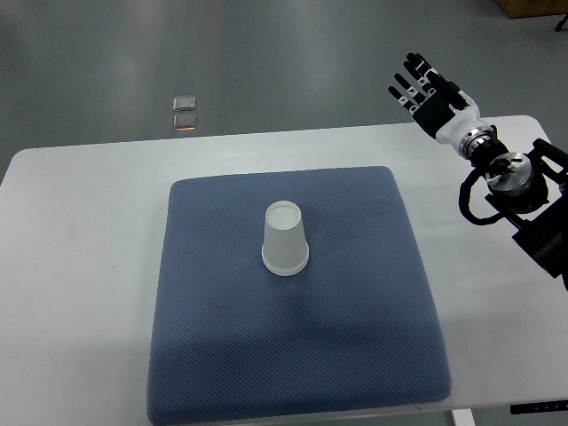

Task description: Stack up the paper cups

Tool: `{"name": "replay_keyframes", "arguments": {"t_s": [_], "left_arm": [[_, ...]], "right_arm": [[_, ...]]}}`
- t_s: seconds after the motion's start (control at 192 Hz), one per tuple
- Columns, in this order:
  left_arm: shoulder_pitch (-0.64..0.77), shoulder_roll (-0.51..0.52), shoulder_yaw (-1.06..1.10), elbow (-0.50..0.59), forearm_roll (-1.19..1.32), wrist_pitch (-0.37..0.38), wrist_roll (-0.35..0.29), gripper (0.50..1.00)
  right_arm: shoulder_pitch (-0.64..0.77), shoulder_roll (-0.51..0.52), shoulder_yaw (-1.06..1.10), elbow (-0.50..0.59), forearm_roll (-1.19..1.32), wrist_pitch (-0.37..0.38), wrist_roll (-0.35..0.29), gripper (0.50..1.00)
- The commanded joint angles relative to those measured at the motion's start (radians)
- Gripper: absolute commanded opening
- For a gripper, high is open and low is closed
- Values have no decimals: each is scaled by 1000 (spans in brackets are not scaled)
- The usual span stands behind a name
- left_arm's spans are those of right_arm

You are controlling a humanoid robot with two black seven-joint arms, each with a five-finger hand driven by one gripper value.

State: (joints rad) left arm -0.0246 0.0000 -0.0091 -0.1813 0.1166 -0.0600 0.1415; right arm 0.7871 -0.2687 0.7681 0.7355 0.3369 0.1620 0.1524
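1. White paper, mouth down and base up: the paper cup stands inverted near the middle of the blue mat, a little toward the mat's far half
2. Upside down, the cup rests on its wide rim, which looks a steady footing; whether it is a single cup or several already nested cannot be told from above
3. The mat lies centred on the white table, probably to give the cup a soft, non-slip base within reach of either arm
4. No second loose cup shows anywhere on the mat or table, so the stacking may be finished or waiting on another cup; that is a judgement only
5. The right hand comes in from the right edge and is raised over the table's far right corner, its dark fingers spread and straight, holding nothing
6. Its open, lifted pose suggests it is clear of the work rather than closing on anything
7. The cup lies well apart from that hand, to its left and nearer the camera, with bare mat and table between them
8. No left arm shows in the view
9. Two small pale squares lie on the grey floor beyond the table's far edge
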Motion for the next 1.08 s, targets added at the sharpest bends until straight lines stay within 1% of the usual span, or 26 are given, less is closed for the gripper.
{"name": "replay_keyframes", "arguments": {"t_s": [0.0, 0.083, 0.218, 0.369, 0.535, 1.076], "left_arm": [[0, 0, 0, -1, 0, 0, 1, 1000], [0, 0, 0, -4, 0, 0, 0, 1000], [0, 0, 0, -4, 0, 0, 0, 1000], [0, 0, 0, -6, 0, 0, 0, 1000], [0, 0, 0, -6, 0, 0, 0, 1000], [0, 0, 0, -6, 0, 0, 0, 1000]], "right_arm": [[-37, 25, 16, -2, -9, 30, 6, 913], [-54, 26, 16, -2, -16, 47, 6, 915], [-60, 29, 13, -2, -21, 51, 6, 917], [-71, 31, 10, -2, -50, 50, 6, 917], [-71, 63, 10, -4, -128, 48, 6, 917], [-80, 89, 8, -10, -131, 48, 6, 919]]}}
